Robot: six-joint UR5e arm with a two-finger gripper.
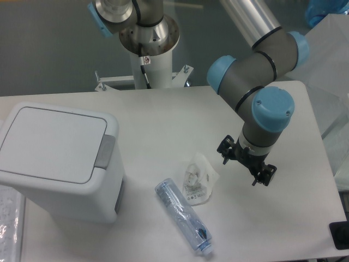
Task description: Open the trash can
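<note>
The trash can (57, 164) is a large boxy white bin standing at the table's left. Its flat rounded-square lid (49, 143) lies shut, with the grey push-button tab (104, 151) on its right edge. My gripper (240, 172) hangs below the blue-capped wrist at the right of the table, well to the right of the bin and touching nothing. Its two black fingers stand apart, so it is open and empty.
A crushed clear plastic bottle (182, 215) with a blue cap lies near the front edge. A crumpled clear wrapper (197, 177) lies between the bottle and the gripper. The robot's base column (148, 43) stands at the back. A black object (340, 236) sits at the right edge.
</note>
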